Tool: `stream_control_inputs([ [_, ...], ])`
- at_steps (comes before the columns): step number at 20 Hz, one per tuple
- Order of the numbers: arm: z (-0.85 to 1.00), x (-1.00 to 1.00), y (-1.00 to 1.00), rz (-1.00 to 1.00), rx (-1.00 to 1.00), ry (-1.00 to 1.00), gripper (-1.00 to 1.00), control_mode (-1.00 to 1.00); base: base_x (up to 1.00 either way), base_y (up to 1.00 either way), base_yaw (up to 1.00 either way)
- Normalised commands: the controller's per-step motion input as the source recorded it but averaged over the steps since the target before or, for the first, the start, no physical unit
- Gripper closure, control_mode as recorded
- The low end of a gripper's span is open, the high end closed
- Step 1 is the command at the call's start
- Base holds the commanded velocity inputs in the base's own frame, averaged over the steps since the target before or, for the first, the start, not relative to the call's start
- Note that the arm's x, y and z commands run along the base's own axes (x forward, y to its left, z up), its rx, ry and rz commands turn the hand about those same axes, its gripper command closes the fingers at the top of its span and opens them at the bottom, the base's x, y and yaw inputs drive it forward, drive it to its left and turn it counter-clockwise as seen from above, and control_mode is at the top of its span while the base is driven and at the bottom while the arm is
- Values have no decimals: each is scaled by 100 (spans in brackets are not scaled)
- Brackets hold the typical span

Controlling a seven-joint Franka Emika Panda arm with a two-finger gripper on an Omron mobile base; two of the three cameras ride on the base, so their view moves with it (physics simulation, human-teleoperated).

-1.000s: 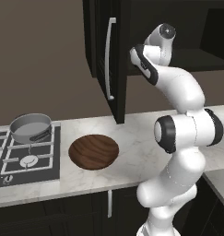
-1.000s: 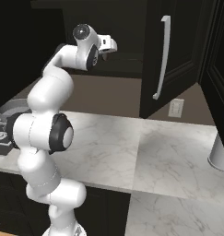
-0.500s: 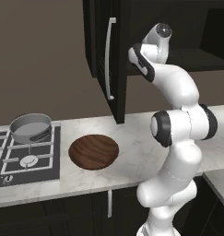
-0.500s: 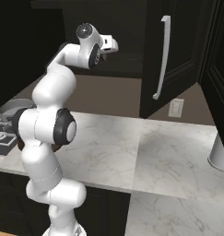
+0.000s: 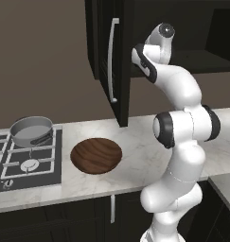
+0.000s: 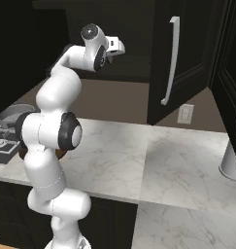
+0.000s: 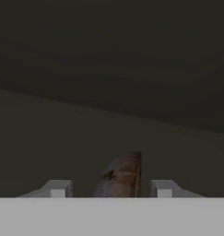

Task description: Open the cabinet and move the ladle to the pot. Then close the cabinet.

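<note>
Two claw tips (image 7: 111,189) sit apart, flanking the brown ladle (image 7: 120,177) at six o'clock, inside the open cabinet (image 5: 117,61). You're mid-grasp; next, clamp firmly, then carry it to the pot (image 5: 31,131).

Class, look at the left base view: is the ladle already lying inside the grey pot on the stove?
No. The pot on the stove holds nothing, and a wooden dish sits beside it on the counter.

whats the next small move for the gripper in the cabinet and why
Probably finish closing on the ladle. In the hand view it sits between the two fingertips with gaps on both sides, so the gripper does not look clamped yet. The cabinet door stands open.
</note>
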Motion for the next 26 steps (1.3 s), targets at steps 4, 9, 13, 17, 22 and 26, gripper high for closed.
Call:
stream_control_inputs([
  [4, 0, 0, 0, 0, 0, 0, 100, -100, 0, 0, 0],
  [9, -5, -12, -13, -1, 4, -4, 100, -100, 0, 0, 0],
  [13, -4, -33, -18, 0, 7, -8, 100, -100, 0, 0, 0],
  [17, 0, -51, -2, 0, 4, -16, 100, -100, 0, 0, 0],
  [22, 9, -70, 0, 0, 0, -20, 100, -100, 0, 0, 0],
  [26, 31, -88, 0, 0, 0, -4, 100, -100, 0, 0, 0],
])
